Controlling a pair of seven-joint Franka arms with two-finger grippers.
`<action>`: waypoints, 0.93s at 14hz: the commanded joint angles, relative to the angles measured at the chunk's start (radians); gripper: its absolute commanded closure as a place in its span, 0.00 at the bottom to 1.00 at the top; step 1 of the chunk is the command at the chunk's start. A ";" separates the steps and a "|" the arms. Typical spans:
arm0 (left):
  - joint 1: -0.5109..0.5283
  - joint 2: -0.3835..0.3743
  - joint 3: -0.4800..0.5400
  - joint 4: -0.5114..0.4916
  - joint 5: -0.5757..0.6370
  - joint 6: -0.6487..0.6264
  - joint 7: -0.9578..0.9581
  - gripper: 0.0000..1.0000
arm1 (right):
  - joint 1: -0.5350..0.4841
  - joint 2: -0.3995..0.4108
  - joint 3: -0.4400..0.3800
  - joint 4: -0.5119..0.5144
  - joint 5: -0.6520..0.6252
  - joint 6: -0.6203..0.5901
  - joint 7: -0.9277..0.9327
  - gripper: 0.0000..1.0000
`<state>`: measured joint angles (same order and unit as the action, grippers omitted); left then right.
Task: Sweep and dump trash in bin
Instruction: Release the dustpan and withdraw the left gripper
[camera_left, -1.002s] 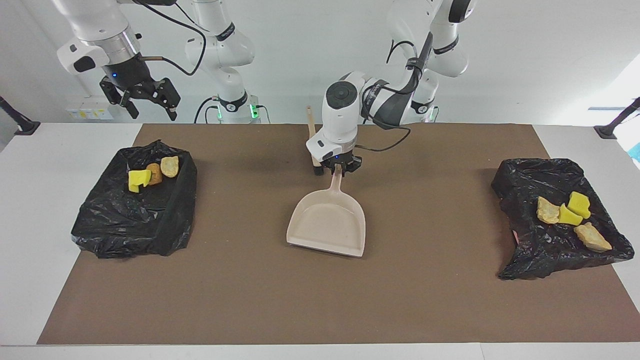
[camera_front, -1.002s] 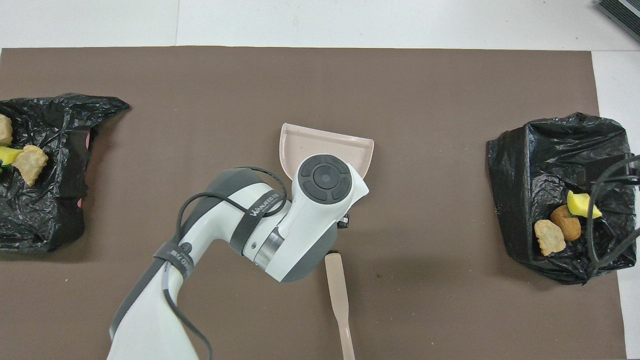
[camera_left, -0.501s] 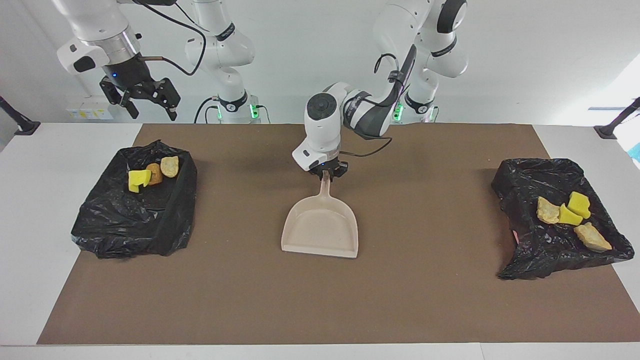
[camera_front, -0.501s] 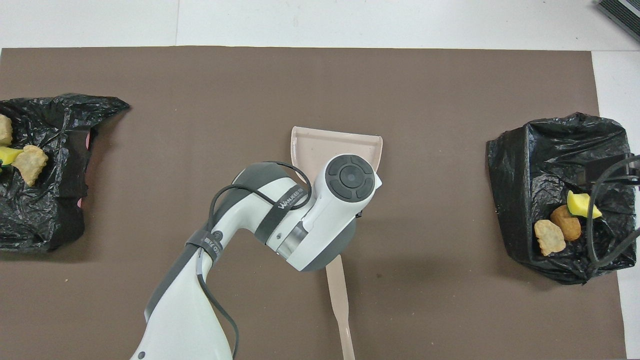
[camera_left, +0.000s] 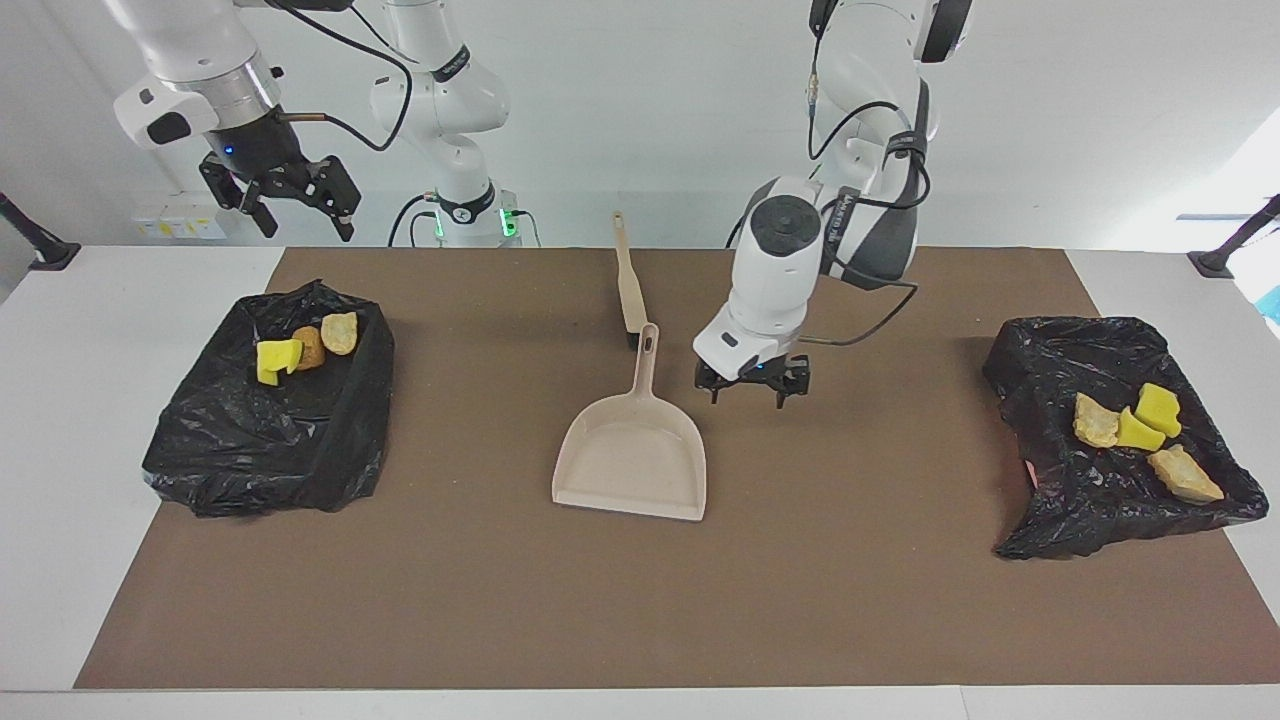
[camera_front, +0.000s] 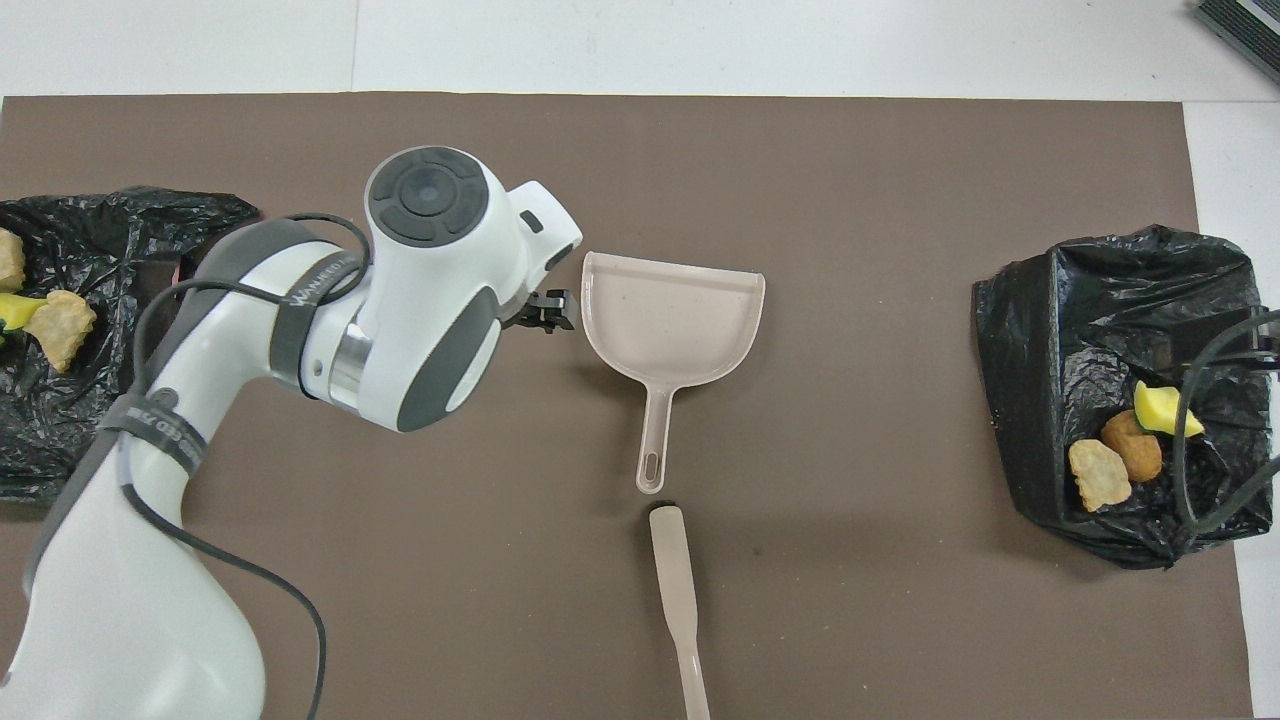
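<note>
Brown matting (camera_left: 860, 600) covers the middle of the bench (camera_left: 80, 420), and in the facing view my dustpan (camera_left: 632, 462) lies flat on it, mouth pointing away from me, handle reaching back to the brush (camera_left: 630, 285), whose dark bristle end sits just at the handle's tip. My left claw (camera_left: 752, 388) hangs low over the mat just beside the dustpan, toward my left arm's end of the bench, fingers spread apart and holding nothing. My right claw (camera_left: 297, 208) waits up in the air, over the bench edge by the bin at my right arm's end, also spread wide with nothing in it. That black-lined bin (camera_left: 265, 445) holds a yellow foam chunk (camera_left: 277, 360) and two tan lumps (camera_left: 326, 340). The second black-lined bin (camera_left: 1110, 495), at my left arm's end, holds yellow chunks (camera_left: 1148, 415) and tan lumps (camera_left: 1183, 475) as well.

From the overhead view, the dustpan (camera_front: 672, 318) and the brush (camera_front: 678, 600) lie nearly in one line, end to end. My left arm's wrist covers most of my left claw (camera_front: 548, 310); only its dark fingers peek out next to the pan's rim, not touching it. One bin (camera_front: 1090, 440) shows its yellow chunk (camera_front: 1158, 410) and tan lumps (camera_front: 1115, 460); the second bin (camera_front: 90, 420) is partly cut off at the edge, with a tan lump (camera_front: 62, 322) visible.
</note>
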<state>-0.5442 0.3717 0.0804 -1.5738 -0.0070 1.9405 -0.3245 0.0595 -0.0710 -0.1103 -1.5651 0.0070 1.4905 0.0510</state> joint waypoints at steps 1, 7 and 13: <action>0.073 -0.048 -0.013 -0.015 0.015 -0.026 0.092 0.00 | -0.006 -0.004 0.000 0.005 0.021 -0.001 -0.008 0.00; 0.283 -0.132 -0.013 -0.017 0.012 -0.094 0.365 0.00 | -0.006 -0.004 0.000 0.005 0.021 -0.001 -0.008 0.00; 0.435 -0.253 -0.011 -0.006 0.010 -0.202 0.452 0.00 | -0.006 -0.004 0.000 0.005 0.021 -0.001 -0.008 0.00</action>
<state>-0.1430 0.1661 0.0808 -1.5724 -0.0063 1.7874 0.1264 0.0595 -0.0710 -0.1103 -1.5649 0.0070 1.4905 0.0510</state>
